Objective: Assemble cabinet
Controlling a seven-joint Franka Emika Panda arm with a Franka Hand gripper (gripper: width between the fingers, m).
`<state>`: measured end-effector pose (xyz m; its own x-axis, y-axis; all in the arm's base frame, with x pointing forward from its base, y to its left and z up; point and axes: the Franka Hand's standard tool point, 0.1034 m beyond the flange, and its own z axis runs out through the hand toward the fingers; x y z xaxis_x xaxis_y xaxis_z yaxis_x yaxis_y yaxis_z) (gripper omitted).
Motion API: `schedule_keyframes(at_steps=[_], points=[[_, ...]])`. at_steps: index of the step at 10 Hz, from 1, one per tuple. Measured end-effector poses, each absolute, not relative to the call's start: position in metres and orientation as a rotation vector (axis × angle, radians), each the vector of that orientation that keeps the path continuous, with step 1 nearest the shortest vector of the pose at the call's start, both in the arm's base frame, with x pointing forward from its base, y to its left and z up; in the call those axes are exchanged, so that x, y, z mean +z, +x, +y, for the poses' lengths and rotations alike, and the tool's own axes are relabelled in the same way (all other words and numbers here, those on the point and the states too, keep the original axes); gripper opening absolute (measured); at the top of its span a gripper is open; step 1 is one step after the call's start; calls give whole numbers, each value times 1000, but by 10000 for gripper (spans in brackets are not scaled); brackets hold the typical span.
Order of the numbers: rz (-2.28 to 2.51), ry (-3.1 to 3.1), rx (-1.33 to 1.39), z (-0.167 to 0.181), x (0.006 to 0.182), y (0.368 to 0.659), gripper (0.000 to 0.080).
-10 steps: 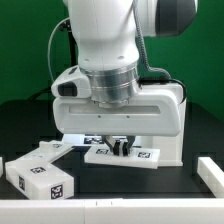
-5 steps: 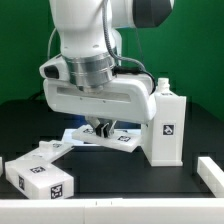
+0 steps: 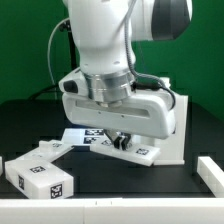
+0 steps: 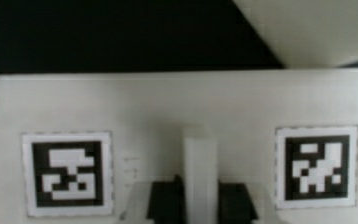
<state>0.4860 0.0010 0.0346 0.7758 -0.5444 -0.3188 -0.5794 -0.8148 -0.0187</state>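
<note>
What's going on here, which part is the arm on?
The Panda arm is partway through the cabinet build. Its gripper is down on a flat white tagged panel held just above the black table. In the wrist view the fingers sit on either side of a raised rib between the panel's two tags; they are clamped on it. The tall white cabinet box stands just behind, at the exterior view's right. A loose tagged box piece lies untouched at the exterior view's lower left.

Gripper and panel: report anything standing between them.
Nothing visible stands between them. The gripper is down at the tagged panel. In the wrist view its fingers flank the panel's middle ridge. The tall box stands off to the exterior view's right, not between.
</note>
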Motion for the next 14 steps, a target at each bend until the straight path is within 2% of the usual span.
schedule_keyframes(at_steps=[1,6,8,11,14], points=[[972,-2836,480,-9,36,471,64],[1019,-2828,484,-10,35,471,64],[1122,-2797,505,-31,36,451,64],[1274,-2753,530,-54,20,415,64],[1362,-2678,545,-54,19,413,64]])
